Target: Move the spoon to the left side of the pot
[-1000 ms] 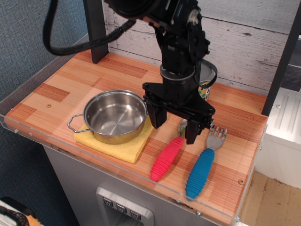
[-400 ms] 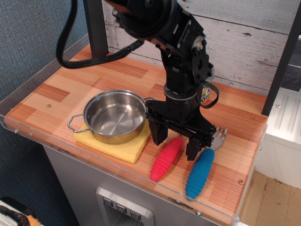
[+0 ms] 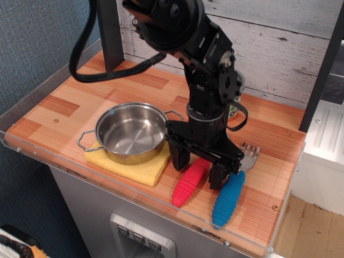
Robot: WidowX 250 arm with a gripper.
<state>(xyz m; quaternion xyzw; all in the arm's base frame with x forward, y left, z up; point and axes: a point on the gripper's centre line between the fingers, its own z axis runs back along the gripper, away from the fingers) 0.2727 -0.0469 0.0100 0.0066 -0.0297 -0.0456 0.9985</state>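
The spoon's red-pink ribbed handle lies on the wooden table right of the pot, pointing toward the front edge; its metal bowl is hidden under the gripper. The steel pot with wire loop handles sits on a yellow cloth at the left. My black gripper is open and low over the spoon, one finger left of the handle and the other right of it. The fingers straddle the handle's upper part without closing on it.
A fork with a blue ribbed handle lies just right of the spoon, close to the right finger. A printed can stands behind the arm. A clear acrylic rim runs along the table's front edge. A dark post stands at the back left.
The gripper has come down and toward the front, from above the spoon's bowl to straddling the handle near the table. The spoon, fork and pot have not moved.
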